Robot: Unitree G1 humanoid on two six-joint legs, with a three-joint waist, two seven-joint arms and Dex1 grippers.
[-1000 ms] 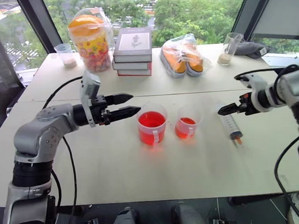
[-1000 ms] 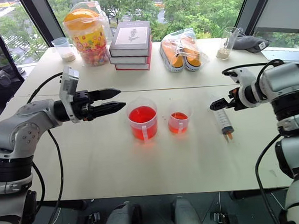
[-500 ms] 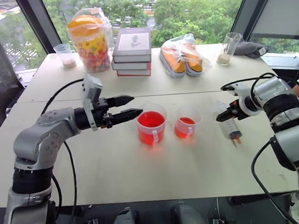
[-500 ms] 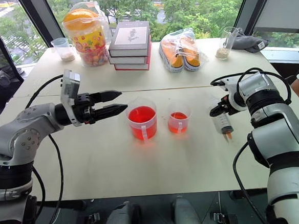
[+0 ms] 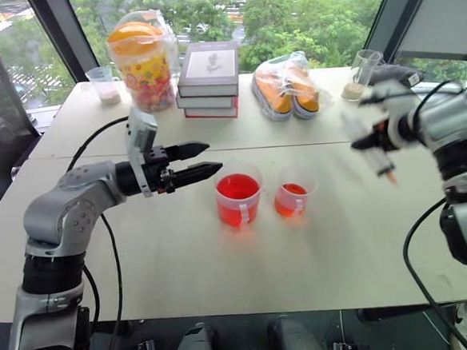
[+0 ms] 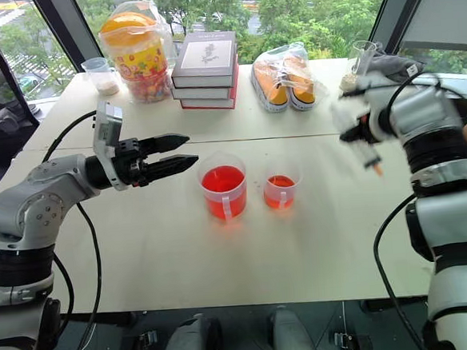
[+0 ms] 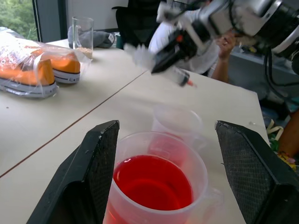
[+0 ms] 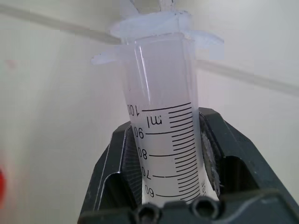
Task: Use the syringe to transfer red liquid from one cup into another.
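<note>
A: Where is the syringe (image 8: 163, 135) found?

B: It is clamped between the black fingers of the right gripper (image 5: 373, 143), held above the table (image 5: 224, 264) on the right side, well apart from both red cups. In the head views it is blurred; its orange tip is pointed down and toward the near edge. In the right wrist view the clear barrel with its printed scale is seen pinched by the two pads, with the flange beyond them.

A: And the left gripper (image 5: 208, 161)?

B: It is held level, pointed to the right, with the fingers parted and nothing between them. The tips are placed just left of the larger cup (image 5: 237, 199) and slightly above its rim. In the left wrist view that cup is framed between the two fingers (image 7: 96, 177).

A: How are the cups arranged?

B: The larger cup, holding red liquid (image 7: 152, 182), is stood near the table's middle. The smaller cup (image 5: 292, 200) is stood just to its right, not touching, with a lower level of red in it. Books (image 5: 207, 79) and bagged shoes (image 5: 285, 87) are seen at the far side.
</note>
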